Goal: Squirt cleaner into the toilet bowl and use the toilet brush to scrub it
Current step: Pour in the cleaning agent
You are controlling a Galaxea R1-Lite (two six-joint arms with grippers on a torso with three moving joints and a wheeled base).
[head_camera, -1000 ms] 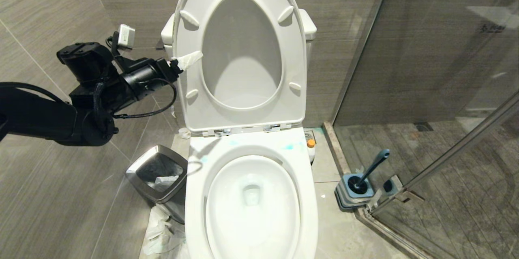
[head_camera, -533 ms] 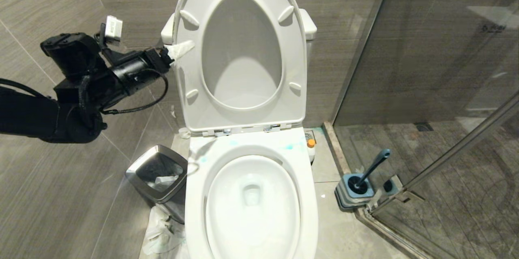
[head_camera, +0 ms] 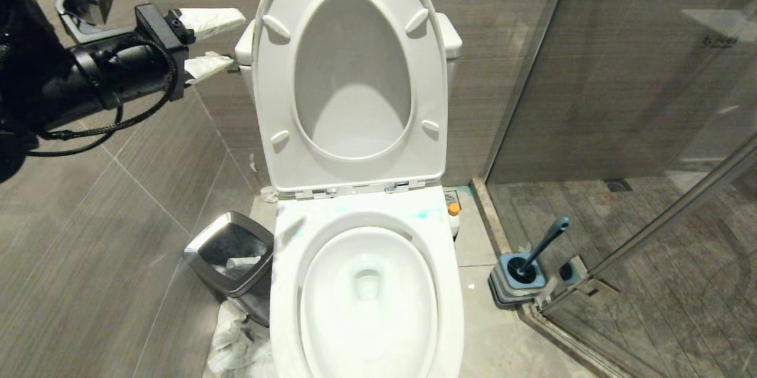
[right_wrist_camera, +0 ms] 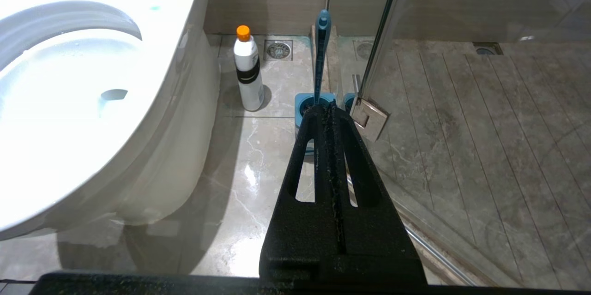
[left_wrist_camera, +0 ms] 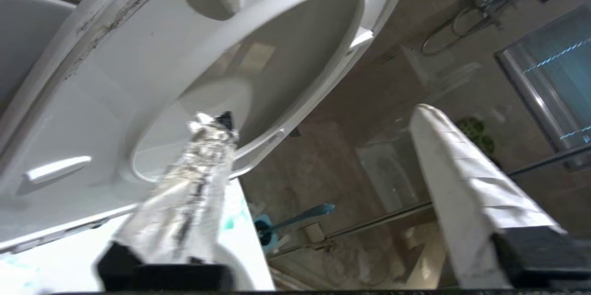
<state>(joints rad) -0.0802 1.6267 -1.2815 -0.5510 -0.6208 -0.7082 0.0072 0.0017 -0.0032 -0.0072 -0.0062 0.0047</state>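
Head view: the toilet bowl [head_camera: 366, 295] is a glossy white oval basin with a broad flat rim; its near end is cut off by the frame edge. Pale blue smears of cleaner [head_camera: 421, 213] mark the back of the rim. The seat [head_camera: 355, 76] and lid stand upright against the grey tiled wall; the seat underside carries four small oblong bumpers.

The left gripper [head_camera: 213, 41] is raised beside the upper left edge of the seat, apart from it. Its two fingers [head_camera: 210, 17] are wrapped in white tape and stand parted with nothing between them. In the left wrist view one wrapped finger [left_wrist_camera: 461, 193] is smooth and banded, the other crinkled and shiny; much of that view is blurred.

The toilet brush [head_camera: 544, 245] stands tilted in its square blue holder [head_camera: 517, 277] on the floor to the right of the bowl, next to the glass shower door [head_camera: 650, 129]. Its slim dark teal handle ends in a flattened tip; the bristle head is hidden inside the holder.

A white bottle [right_wrist_camera: 248, 73] with an orange cap stands on the floor between bowl and holder; in the head view only its cap and part of its body show.

The right gripper [right_wrist_camera: 330, 115] is pressed closed and empty, low above the marble floor, pointing toward the holder.

A steel-rimmed bin [head_camera: 230, 254] sits left of the bowl, with crumpled white paper [head_camera: 236, 336] beside it
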